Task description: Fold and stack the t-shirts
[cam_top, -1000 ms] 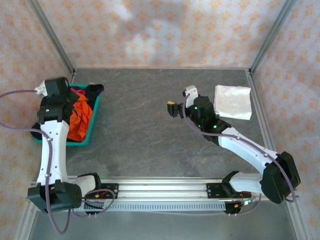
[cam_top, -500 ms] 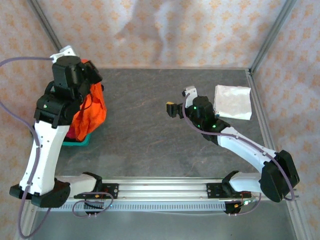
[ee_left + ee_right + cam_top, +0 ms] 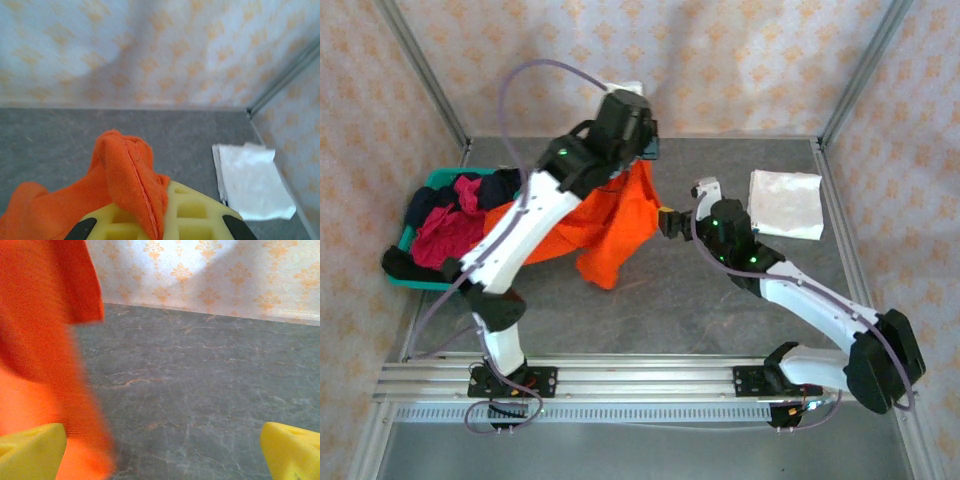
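Starting at the left edge of the top view, we find a teal basket [image 3: 437, 179] on the grey table [image 3: 720, 170]. It holds a crimson-pink t-shirt [image 3: 445, 225] bunched in the middle and a dark navy t-shirt [image 3: 498, 187] heaped along its far side. Both are crumpled and unfolded.

Next comes the left arm [image 3: 510, 235], which reaches from its base at the near rail diagonally up toward the back wall. The left gripper [image 3: 642, 152] sits high over the middle of the table, close to the far edge. Its jaws are pressed together on the orange t-shirt [image 3: 610, 225]. In the left wrist view a ridge of orange cloth, with a seam running along it, rises out of the yellow fingers [image 3: 195, 210].

The shirt hangs below the gripper in a loose sheet, one part trailing left under the arm toward the basket and one part dropping to a point nearer us. We cannot tell whether that low point touches the table.

Just right of the hanging cloth is the right gripper [image 3: 669, 220], held well above the table and pointing at the shirt. Its jaws stand wide apart with nothing between them. In the right wrist view one yellow fingertip [image 3: 30, 450] sits at the orange cloth and the other is far across the frame.

Farthest right, the white t-shirt [image 3: 785, 203] lies folded flat near the back right corner, well apart from both grippers.
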You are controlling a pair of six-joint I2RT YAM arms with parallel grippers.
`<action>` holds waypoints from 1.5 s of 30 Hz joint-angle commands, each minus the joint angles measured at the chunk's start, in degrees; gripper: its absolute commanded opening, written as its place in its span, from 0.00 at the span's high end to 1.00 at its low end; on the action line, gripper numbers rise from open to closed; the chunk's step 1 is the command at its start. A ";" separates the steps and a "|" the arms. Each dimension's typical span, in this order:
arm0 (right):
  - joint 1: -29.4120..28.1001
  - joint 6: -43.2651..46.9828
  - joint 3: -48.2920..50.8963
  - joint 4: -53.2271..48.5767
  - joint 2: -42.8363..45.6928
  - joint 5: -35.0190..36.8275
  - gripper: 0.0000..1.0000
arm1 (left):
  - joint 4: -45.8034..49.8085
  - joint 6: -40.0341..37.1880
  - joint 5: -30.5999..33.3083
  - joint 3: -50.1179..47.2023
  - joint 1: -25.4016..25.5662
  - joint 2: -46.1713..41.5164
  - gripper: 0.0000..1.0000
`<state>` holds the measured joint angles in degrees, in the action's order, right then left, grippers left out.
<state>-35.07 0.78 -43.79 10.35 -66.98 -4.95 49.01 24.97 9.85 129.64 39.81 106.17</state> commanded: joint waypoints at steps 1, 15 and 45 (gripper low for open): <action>1.21 -1.03 2.69 1.18 5.04 4.29 0.01 | 3.75 0.64 -3.58 4.69 0.44 5.73 0.92; 5.36 -5.39 -4.14 -13.64 -0.67 4.68 0.01 | 4.34 1.32 0.92 -3.56 -2.02 3.93 0.00; 14.10 -8.70 -37.56 -19.98 -39.51 -2.49 1.00 | -1.68 17.52 18.06 -75.65 -17.58 -55.67 0.00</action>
<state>-25.08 -5.89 -84.03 -12.99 -116.55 -8.64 48.95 40.32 23.35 55.11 22.76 50.74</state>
